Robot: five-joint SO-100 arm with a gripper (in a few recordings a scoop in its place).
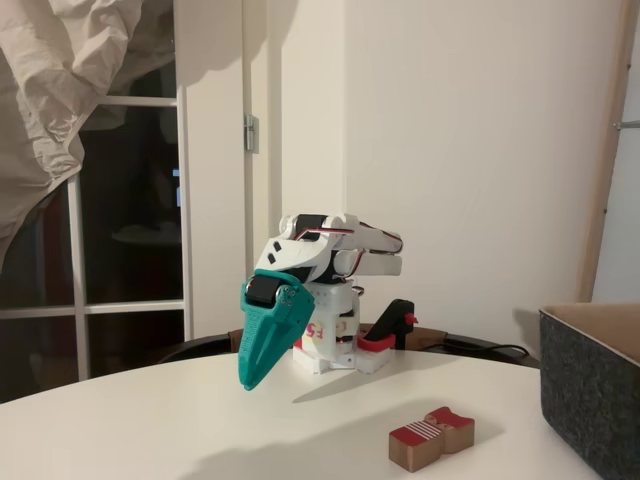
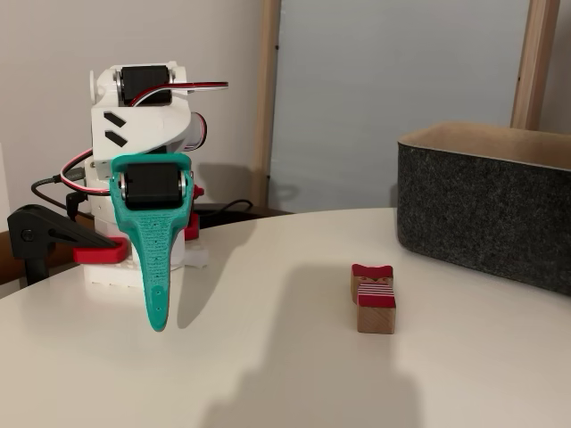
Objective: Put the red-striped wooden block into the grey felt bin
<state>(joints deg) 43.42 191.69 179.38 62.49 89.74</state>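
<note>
The teal fingers [image 1: 262,345] hang pressed together, empty, tips above the tabletop [image 2: 268,357] beside the arm's base. The block [image 2: 375,298] lies well apart from them, near the bin [image 2: 486,201]. It looks light, rigid, smooth; best pinched across its narrow sides mid-length.

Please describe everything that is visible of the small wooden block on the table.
The red-striped wooden block is a small oblong of light-brown wood. Its top is red, with thin white stripes at the end nearer the camera in both fixed views. It lies flat on the white table, alone, apart from the grey felt bin. Nothing else touches it.
</note>
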